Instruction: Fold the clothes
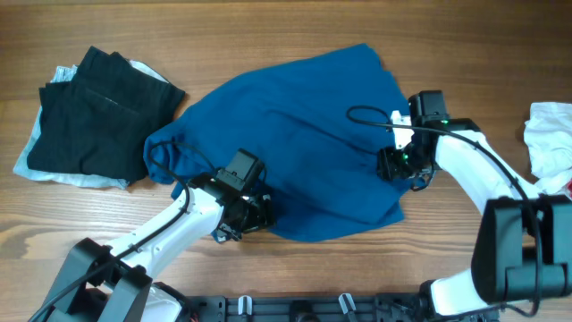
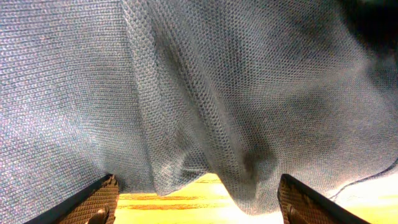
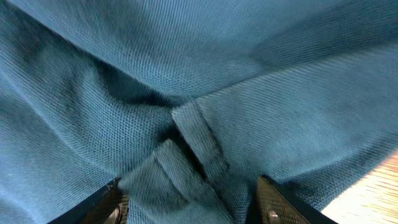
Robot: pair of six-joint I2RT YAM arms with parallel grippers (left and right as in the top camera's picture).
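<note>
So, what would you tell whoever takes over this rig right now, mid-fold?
Left gripper: open at the blue garment's near edge, with cloth hanging between its fingers, not pinched.
Right gripper: open, over a hem fold on the blue garment's right side.
Blue garment: spread rumpled mid-table, not yet folded.
Black garment: looks folded, stacked on a pale one at the left.
White garment: crumpled at the right edge.
Left to do: fold the blue, then the white.
</note>
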